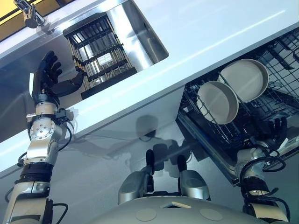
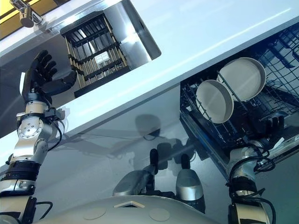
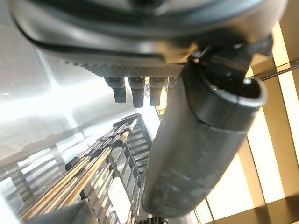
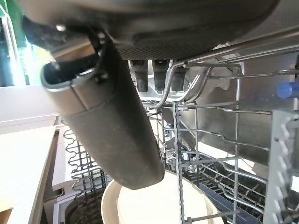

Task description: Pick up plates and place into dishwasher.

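Plates: two pale plates, the nearer plate (image 1: pixel 218 101) and the farther plate (image 1: pixel 245 79), stand on edge in the dishwasher rack (image 1: pixel 285 56). They tilt the same way, the nearer one overlapping the farther one's rim.

Done so far: judging by how they sit, both of these plates count as loaded (neither rests in a hand).

Left to do: a dark dish rack (image 1: pixel 100 51) stands in the sink (image 1: pixel 140 32), which is set into the pale counter (image 1: pixel 210 37). No plate waits between its bars.

Right hand: the right hand (image 1: pixel 275 128) is low in the dishwasher rack, near the plates but apart from them. Its fingers (image 4: pixel 149 77) are straight and close together, with the thumb spread well away. They lie right by a wire of the rack, though contact cannot be made out. It holds nothing.

Left hand: the left hand (image 1: pixel 49 74) is raised over the sink, just beside the dish rack. Its fingers (image 3: pixel 138 91) are straight and slightly fanned, and the thumb reaches out toward the rack's edge. The hand is open and holds nothing.

Surroundings: a metal tap (image 1: pixel 30 14) stands at the far corner of the sink.
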You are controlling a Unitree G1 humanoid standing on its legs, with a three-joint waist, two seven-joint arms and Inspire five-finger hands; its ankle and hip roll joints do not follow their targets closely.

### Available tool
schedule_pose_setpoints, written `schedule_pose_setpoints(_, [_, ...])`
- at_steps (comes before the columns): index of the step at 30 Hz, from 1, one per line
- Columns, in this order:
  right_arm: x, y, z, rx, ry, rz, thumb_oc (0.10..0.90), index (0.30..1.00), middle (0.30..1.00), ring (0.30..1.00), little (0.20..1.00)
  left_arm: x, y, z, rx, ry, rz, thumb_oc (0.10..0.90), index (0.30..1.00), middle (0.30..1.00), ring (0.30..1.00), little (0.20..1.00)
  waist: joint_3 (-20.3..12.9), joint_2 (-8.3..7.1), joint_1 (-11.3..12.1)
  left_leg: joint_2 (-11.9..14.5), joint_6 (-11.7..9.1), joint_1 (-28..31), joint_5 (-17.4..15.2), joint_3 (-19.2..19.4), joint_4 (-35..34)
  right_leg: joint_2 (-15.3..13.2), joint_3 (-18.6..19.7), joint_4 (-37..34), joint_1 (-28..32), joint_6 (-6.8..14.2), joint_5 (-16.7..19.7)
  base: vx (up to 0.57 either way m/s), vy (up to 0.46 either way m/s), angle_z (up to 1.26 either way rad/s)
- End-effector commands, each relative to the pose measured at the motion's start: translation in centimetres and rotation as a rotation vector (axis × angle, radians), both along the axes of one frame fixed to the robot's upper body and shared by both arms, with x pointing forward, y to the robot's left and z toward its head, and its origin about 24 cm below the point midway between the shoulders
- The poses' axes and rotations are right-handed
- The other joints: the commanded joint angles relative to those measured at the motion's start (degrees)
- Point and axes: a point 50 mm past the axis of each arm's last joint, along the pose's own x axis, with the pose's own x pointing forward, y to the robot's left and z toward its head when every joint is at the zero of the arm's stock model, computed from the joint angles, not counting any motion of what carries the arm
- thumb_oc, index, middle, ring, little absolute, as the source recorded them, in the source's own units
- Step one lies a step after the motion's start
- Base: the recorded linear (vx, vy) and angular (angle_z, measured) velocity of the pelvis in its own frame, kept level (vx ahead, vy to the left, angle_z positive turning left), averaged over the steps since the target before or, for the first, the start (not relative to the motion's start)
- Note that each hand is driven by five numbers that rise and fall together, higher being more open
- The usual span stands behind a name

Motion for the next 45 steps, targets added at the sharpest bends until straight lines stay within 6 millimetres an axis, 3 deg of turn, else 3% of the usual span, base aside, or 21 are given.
schedule_pose_setpoints(1, [3.3,2.0,5.0,-0.064,-0.374,0.348,0.8,0.9,0.9,0.9,0.9,-0.1,1.4,5.6,0.04,-0.267,0.045,0.8,0.9,0.9,0.9,0.9,-3.08,-0.93,1.02,-1.57,0.6,1.37,-7.39,3.21,3.96,0.78,-0.61,9.87,-5.55,-0.74,-5.08,0.03,-0.013,-0.05])
schedule_pose_setpoints(4, [3.5,2.9,3.6,0.085,-0.46,0.472,0.8,0.9,0.9,0.9,0.9,-0.4,2.2,5.6,0.063,-0.26,0.039,0.8,0.9,0.9,0.9,0.9,-3.65,-2.25,1.42,-1.33,0.76,1.71,-7.69,3.87,3.6,0.62,-0.99,9.15,-5.26,-0.38,-4.64,0.03,-0.074,-0.07])
schedule_pose_setpoints(10, [4.7,4.7,2.4,0.192,-0.478,0.609,0.8,0.9,0.9,0.9,0.9,-0.2,3.2,6.3,0.108,-0.252,0.051,0.8,0.9,0.9,0.9,0.9,-4.47,-3.81,1.79,-0.88,0.91,1.72,-7.77,4.93,3.28,1.24,-0.54,8.44,-5.4,-0.16,-3.84,0.04,-0.077,-0.17])
schedule_pose_setpoints(18, [8.3,7.1,4.4,0.186,-0.416,0.84,0.8,0.9,0.9,0.9,0.9,0.5,2.4,7.2,0.15,-0.238,-0.002,0.8,0.9,0.9,0.9,0.9,-4.92,-4.03,3.9,-0.77,0.96,2.21,-8.05,4.01,4.42,1.02,-0.21,7.87,-3.78,0.05,-3.19,0.1,-0.037,-0.08])
schedule_pose_setpoints(24, [11.5,9.2,8.7,0.128,-0.459,0.962,0.8,0.9,0.9,0.9,0.9,0.9,1.4,7.5,0.172,-0.235,-0.037,0.8,0.9,0.9,0.9,0.9,-5.06,-4.09,5.74,-0.81,0.72,2.05,-7.86,2.93,4.8,0.72,-0.89,7.48,-3.28,-0.04,-2.83,0.07,-0.005,0.04])
schedule_pose_setpoints(26, [13.5,11.1,12.8,0.065,-0.537,1.013,0.8,0.9,0.9,0.9,0.9,1.2,0.8,7.8,0.181,-0.24,-0.051,0.8,0.9,0.9,0.9,0.9,-4.73,-4.13,6.68,-0.95,0.74,1.52,-7.77,2.34,5.07,0.6,-1.15,7.27,-3.53,-0.24,-2.62,0.01,0.003,0.09])
schedule_pose_setpoints(29, [14.9,12.1,16.4,-0.011,-0.616,1.016,0.8,0.9,0.9,0.9,0.9,1.6,0.4,8.1,0.181,-0.248,-0.061,0.8,0.9,0.9,0.9,0.9,-4.6,-4.2,7.53,-1.12,0.81,0.98,-7.66,1.81,5.11,0.63,-1.27,7.06,-3.82,-0.43,-2.51,0.0,0.002,0.04])
schedule_pose_setpoints(34, [16.4,11.5,23.2,-0.175,-0.766,0.891,0.8,0.9,0.9,0.9,0.9,2.5,0.2,8.5,0.184,-0.252,-0.083,0.8,0.9,0.9,0.9,0.9,-4.81,-4.33,9.14,-1.41,0.77,-0.34,-7.5,1.03,5.4,0.79,-1.3,7.02,-4.83,-0.64,-2.35,0.0,0.014,0.12])
schedule_pose_setpoints(37, [16.6,10.2,25.6,-0.311,-0.747,0.764,0.8,0.9,0.9,0.9,0.9,2.8,0.1,8.6,0.19,-0.245,-0.087,0.8,0.9,0.9,0.9,0.9,-4.97,-4.58,9.84,-1.68,0.84,-0.68,-7.39,0.31,5.51,0.91,-1.1,6.89,-4.97,-0.71,-2.17,0.02,0.024,0.2])
schedule_pose_setpoints(42, [16.6,8.0,26.2,-0.421,-0.677,0.686,0.8,0.9,0.9,0.9,0.9,3.0,-0.1,8.6,0.191,-0.241,-0.104,0.8,0.9,0.9,0.9,0.9,-5.33,-5.27,10.56,-2.08,0.87,-0.69,-7.27,-0.58,5.36,0.8,-1.33,6.69,-4.8,-0.6,-1.92,0.03,0.02,0.19])
schedule_pose_setpoints(45, [16.1,6.1,25.2,-0.445,-0.617,0.606,0.8,0.9,0.9,0.9,0.9,2.9,0.1,8.5,0.188,-0.24,-0.111,0.8,0.9,0.9,0.9,0.9,-5.66,-5.77,10.41,-2.34,0.97,-0.33,-7.35,-0.62,5.16,0.62,-1.45,6.43,-4.51,-0.41,-1.68,0.02,0.023,0.08])
